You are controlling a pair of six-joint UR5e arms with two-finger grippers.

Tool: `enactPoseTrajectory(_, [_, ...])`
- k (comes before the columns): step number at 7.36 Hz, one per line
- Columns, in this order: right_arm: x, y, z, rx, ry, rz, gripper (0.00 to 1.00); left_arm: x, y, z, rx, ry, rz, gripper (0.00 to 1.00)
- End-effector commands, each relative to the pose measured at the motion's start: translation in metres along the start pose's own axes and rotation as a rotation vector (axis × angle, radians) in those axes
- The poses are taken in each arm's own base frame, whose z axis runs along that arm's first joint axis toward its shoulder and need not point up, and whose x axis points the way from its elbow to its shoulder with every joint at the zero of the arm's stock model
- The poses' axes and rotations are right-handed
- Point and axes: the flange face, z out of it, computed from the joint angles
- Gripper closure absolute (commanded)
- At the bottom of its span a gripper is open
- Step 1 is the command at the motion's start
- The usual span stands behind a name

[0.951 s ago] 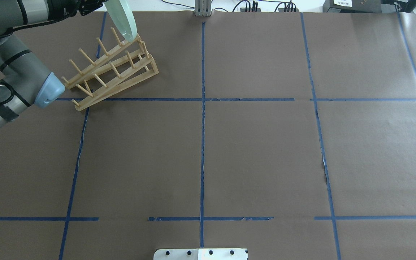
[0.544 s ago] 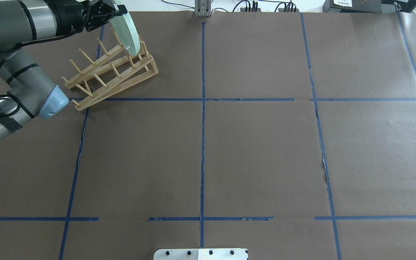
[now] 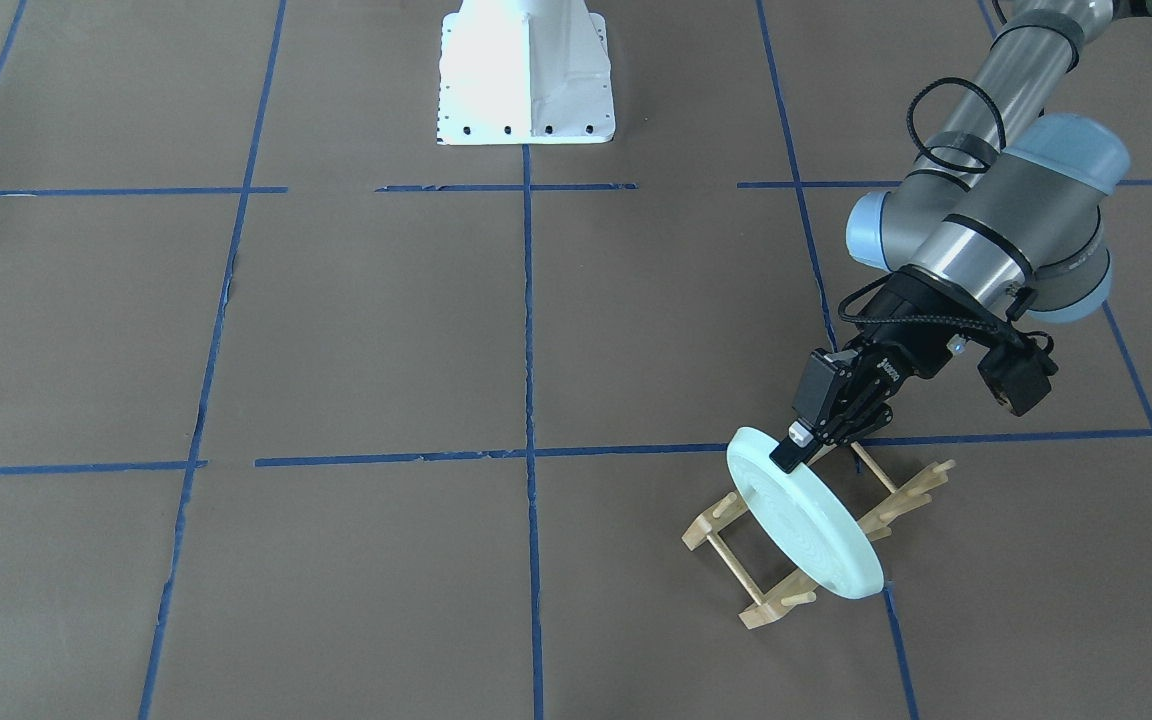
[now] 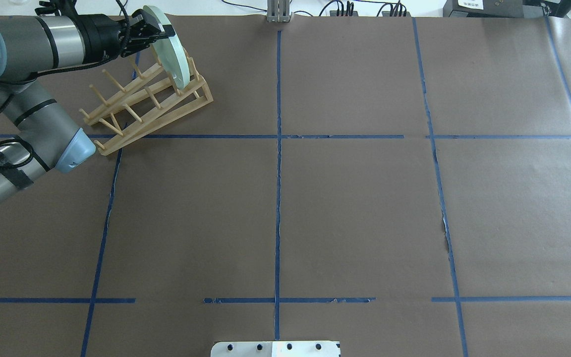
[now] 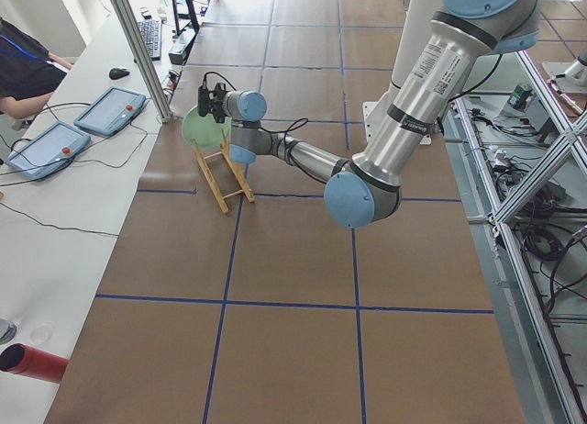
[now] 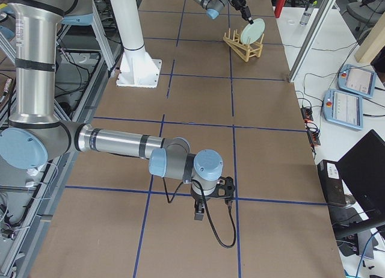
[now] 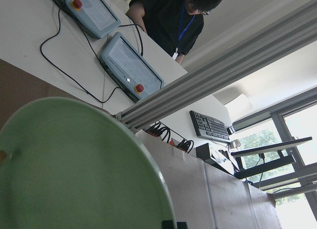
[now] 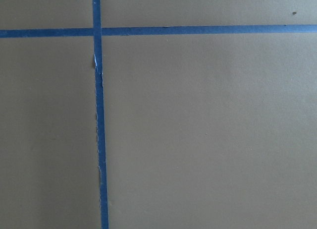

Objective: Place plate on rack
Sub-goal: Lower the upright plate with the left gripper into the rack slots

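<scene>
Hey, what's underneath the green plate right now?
The wooden rack sits under the plate, which stands tilted on edge among its pegs, with the left gripper pinching its top rim. The plate hides whether its lower rim rests on the rails.

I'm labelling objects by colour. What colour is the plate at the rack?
Pale mint green with faint concentric rings; the plate shows best in the exterior front-facing view.
</scene>
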Motion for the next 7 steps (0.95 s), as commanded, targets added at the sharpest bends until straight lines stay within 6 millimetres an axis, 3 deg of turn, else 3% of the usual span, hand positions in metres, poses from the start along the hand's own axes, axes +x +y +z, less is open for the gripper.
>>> enactPoseTrajectory(1, [0.0, 0.0, 0.0, 0.001, 0.0, 0.001, 0.0, -0.005, 0.0, 0.002, -0.001, -0.011, 0.002, 0.87])
enactPoseTrajectory(2, [0.0, 0.0, 0.0, 0.0, 0.0, 0.0, 0.0, -0.005, 0.0, 0.001, 0.002, -0.014, 0.001, 0.41])
enactPoseTrajectory(4, [0.0, 0.0, -0.001, 0.002, 0.0, 0.0, 0.0, -0.009, -0.002, 0.002, 0.007, -0.034, -0.009, 0.01])
enactPoseTrajectory(6, [-0.001, 0.0, 0.0, 0.001, 0.0, -0.001, 0.0, -0.006, -0.011, -0.002, 0.013, -0.047, -0.016, 0.0])
enactPoseTrajectory(7, [0.0, 0.0, 0.0, 0.001, 0.0, 0.001, 0.0, -0.01, -0.019, 0.002, -0.042, -0.167, -0.05, 0.0])
